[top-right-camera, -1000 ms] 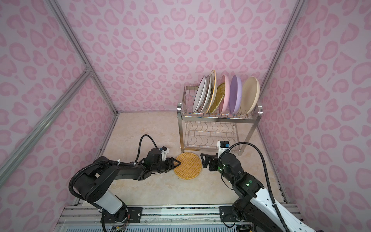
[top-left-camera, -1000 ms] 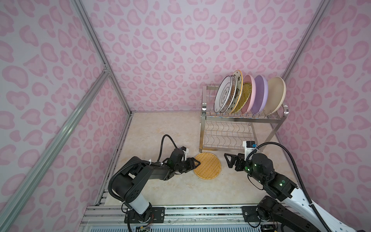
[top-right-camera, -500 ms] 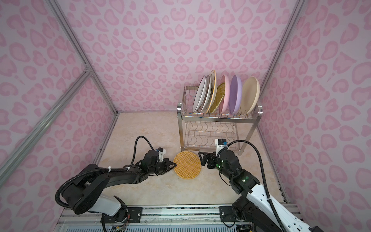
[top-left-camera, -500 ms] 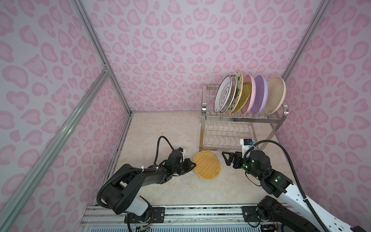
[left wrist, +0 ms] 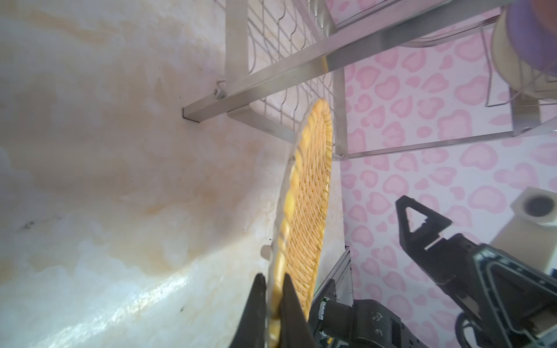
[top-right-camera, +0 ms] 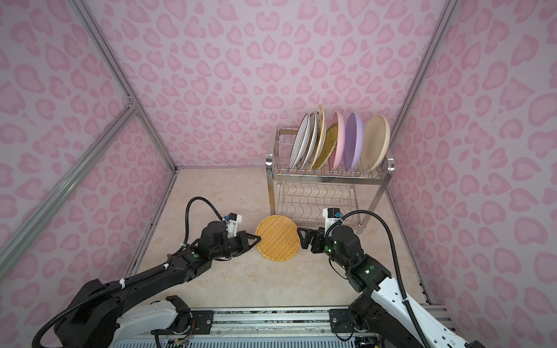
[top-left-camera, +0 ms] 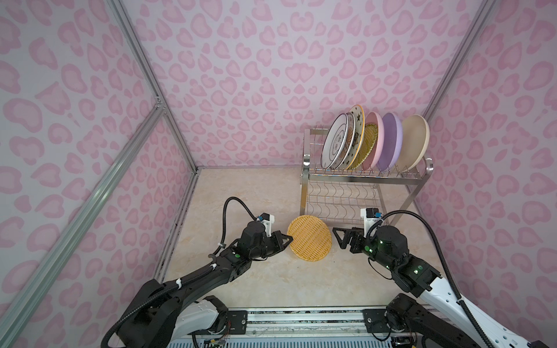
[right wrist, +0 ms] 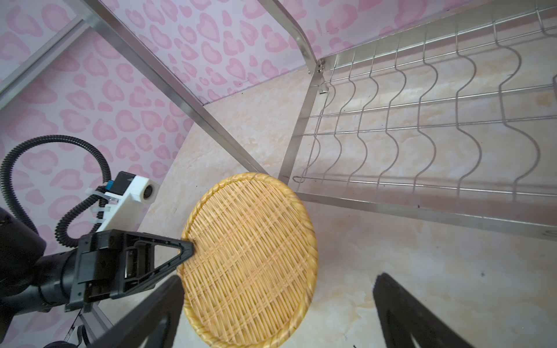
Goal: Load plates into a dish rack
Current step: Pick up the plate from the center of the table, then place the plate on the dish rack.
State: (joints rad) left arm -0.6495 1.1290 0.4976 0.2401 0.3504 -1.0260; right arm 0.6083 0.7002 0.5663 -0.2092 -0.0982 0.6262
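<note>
A yellow woven-pattern plate is held tilted above the table in front of the dish rack. My left gripper is shut on the plate's left rim and holds the plate raised. My right gripper stands open just right of the plate, its jaws wide apart and holding nothing. Several plates stand upright in the rack's top tier: white patterned ones, a yellow woven one, pink, lilac and cream.
The rack's lower tier of wavy wires holds nothing. Its front legs stand close behind the tilted plate. Pink patterned walls close in both sides and the back. A rail runs along the table's front edge.
My left gripper has shut on the woven plate's left rim and lifted the plate off the table. The right gripper has crept closer to the plate's right edge, still open.
</note>
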